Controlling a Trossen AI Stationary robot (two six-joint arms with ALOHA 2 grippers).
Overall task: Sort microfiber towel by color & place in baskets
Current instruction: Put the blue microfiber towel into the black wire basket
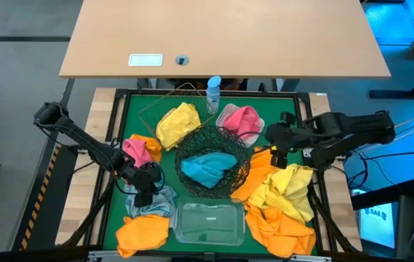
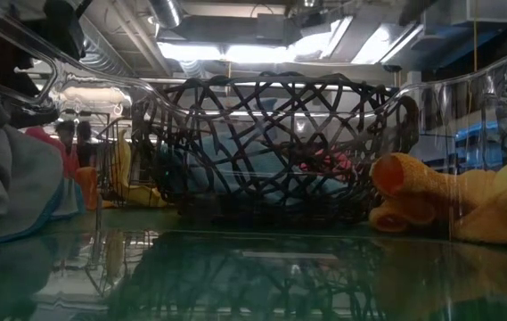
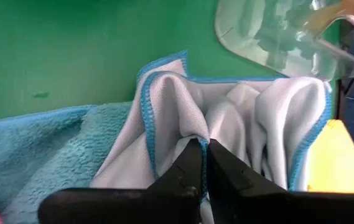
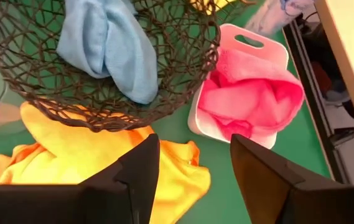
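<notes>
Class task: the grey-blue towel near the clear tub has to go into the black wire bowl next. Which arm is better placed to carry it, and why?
The left. Its hand is shut on the grey-blue towel, close to the black wire bowl. The right hand hangs open over an orange towel, holding nothing.

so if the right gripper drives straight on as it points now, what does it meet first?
Likely the orange towel just ahead of the open right gripper, then the black wire bowl; depth is unclear.
</notes>
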